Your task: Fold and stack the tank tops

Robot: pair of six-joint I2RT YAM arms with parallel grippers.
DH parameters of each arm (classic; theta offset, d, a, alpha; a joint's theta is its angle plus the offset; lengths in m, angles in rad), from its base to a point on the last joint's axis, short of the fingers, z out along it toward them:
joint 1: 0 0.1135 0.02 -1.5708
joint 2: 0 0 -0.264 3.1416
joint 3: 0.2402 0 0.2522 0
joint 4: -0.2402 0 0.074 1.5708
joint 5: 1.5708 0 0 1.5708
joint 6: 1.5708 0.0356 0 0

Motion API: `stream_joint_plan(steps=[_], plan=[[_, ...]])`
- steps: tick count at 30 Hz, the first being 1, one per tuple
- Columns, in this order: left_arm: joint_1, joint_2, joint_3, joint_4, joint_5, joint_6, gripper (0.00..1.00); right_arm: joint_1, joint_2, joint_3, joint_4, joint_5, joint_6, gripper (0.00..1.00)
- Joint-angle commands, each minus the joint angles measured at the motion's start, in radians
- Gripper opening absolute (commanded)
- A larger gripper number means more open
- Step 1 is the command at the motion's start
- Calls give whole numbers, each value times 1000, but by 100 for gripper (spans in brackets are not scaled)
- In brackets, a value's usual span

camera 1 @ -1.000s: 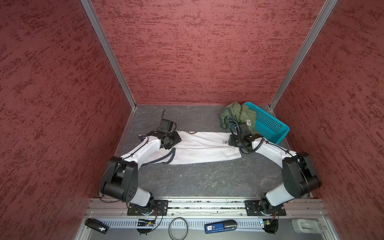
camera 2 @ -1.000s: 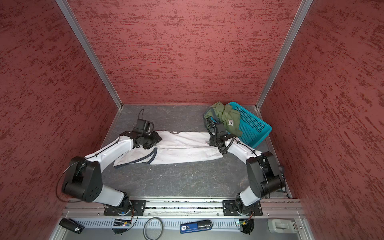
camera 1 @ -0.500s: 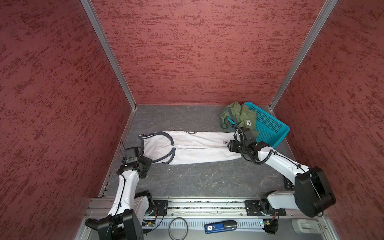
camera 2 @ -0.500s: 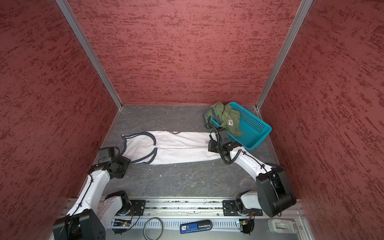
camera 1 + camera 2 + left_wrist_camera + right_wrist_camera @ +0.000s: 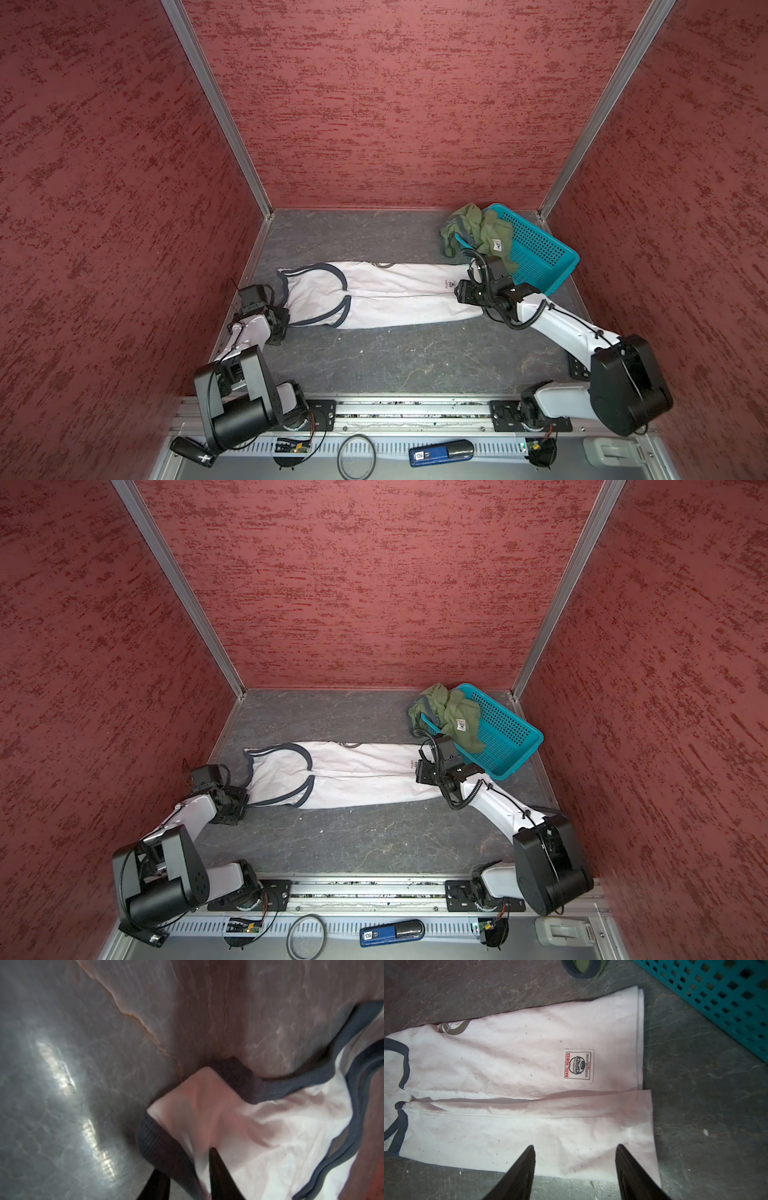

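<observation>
The white tank top [image 5: 395, 295] [image 5: 361, 775] lies folded lengthwise into a long strip across the grey table, its dark-trimmed straps at the left and its hem at the right. My left gripper [image 5: 289, 322] [image 5: 246, 802] [image 5: 185, 1159] is at the strap end. It is closing on the trimmed corner of a strap, with the fingers still apart. My right gripper [image 5: 457, 291] [image 5: 417, 773] [image 5: 575, 1146] hovers open over the hem end [image 5: 519, 1064], holding nothing. The olive green tank top [image 5: 482, 230] [image 5: 453, 712] [image 5: 583, 966] hangs crumpled over the basket's edge.
A teal mesh basket [image 5: 536, 249] [image 5: 503, 733] [image 5: 716, 991] sits tilted in the back right corner, close behind the right gripper. Red walls close in three sides. A blue device [image 5: 440, 452] and a black ring [image 5: 355, 455] lie on the front rail.
My left gripper came off the cloth, swung out to the table's left edge, returned to the strap end and began closing on the strap. My right gripper drew back slightly along the hem, still open.
</observation>
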Motion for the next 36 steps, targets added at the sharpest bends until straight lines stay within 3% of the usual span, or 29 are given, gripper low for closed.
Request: stream_joint_plan(steps=[1, 6, 16, 29, 36], plan=[[-12, 10, 56, 4, -33, 12, 22, 4, 6, 14, -10, -9, 9, 63], [-56, 65, 156, -63, -77, 31, 10, 3, 21, 30, -12, -17, 25, 63], [-101, 284, 338, -89, -65, 65, 4, 5, 10, 59, -37, -27, 36, 63], [-108, 526, 541, -192, -133, 132, 32, 41, -19, 30, -12, -46, 44, 63], [-110, 537, 564, -218, -141, 159, 35, 45, -18, 23, -3, -50, 37, 63]])
